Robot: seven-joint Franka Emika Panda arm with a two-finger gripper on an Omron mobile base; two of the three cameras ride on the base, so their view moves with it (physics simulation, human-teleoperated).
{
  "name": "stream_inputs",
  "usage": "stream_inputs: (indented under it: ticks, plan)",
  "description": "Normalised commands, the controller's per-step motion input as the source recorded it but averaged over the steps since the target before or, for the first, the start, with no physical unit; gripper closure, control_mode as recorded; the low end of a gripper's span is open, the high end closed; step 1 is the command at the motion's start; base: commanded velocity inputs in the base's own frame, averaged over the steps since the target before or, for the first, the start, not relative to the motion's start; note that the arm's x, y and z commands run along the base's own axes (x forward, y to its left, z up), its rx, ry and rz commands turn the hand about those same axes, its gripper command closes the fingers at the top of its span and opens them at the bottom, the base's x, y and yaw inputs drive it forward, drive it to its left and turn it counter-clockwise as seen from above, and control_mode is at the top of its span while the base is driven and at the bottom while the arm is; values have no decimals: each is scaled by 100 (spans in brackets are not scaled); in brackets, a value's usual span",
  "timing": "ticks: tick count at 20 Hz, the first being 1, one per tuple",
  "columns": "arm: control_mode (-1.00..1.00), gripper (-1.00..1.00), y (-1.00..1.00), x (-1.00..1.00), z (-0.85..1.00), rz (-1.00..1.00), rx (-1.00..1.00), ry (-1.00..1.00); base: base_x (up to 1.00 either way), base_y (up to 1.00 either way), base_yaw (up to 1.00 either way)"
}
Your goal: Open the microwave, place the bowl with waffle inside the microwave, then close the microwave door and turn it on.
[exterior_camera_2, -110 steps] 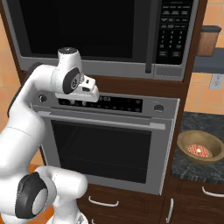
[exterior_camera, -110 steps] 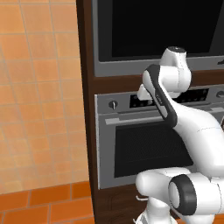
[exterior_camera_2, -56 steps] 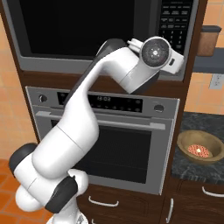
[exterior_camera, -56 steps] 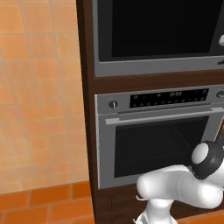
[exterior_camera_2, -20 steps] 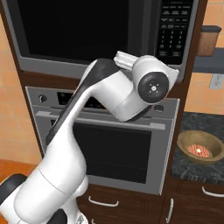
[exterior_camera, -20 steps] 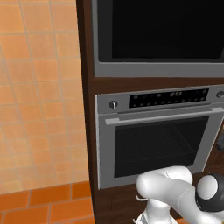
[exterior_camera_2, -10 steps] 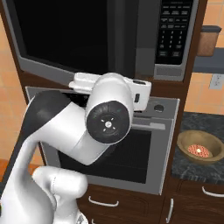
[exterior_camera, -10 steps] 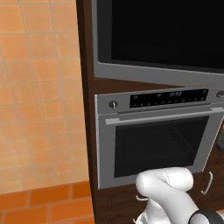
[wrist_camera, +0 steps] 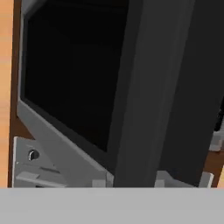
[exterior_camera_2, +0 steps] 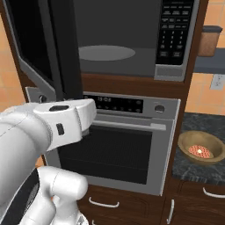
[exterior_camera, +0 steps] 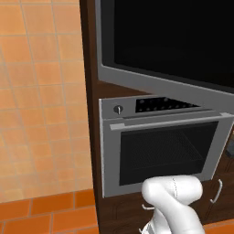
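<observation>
The microwave (exterior_camera_2: 132, 39) stands open, with its grey cavity and round turntable showing and the keypad (exterior_camera_2: 174, 30) at the right. The microwave door (exterior_camera_2: 61, 48) is swung out to the left, edge-on in the right base view; its black glass (exterior_camera: 173, 41) faces the left base view. My gripper (exterior_camera_2: 84, 128) sits at the end of the white arm just below the door's free edge, its fingers hidden. In the hand view the door's edge (wrist_camera: 144, 92) looms close ahead. The bowl with waffle (exterior_camera_2: 201, 147), a brown bowl, rests on the dark counter at the right.
Below the microwave is the grey oven (exterior_camera_2: 118, 145) with a knob (exterior_camera: 118, 109), display strip and bar handle. A brown jar (exterior_camera_2: 208, 41) stands on a shelf at upper right. Orange tiled wall (exterior_camera: 41, 100) fills the left. Cabinet drawers with handles (exterior_camera_2: 103, 203) run underneath.
The microwave door has swung much wider open, exposing the cavity. My arm has swept left and down across the right base view along with the door.
</observation>
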Motion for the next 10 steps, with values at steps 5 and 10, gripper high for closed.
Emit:
stream_inputs:
  ticks: [5,10]
  plan:
    - [-100,-100,88,-100,0,-19,-19,-1,0,0,0]
    - [-100,-100,-6,-100,0,-38,0,-10,0,0,0]
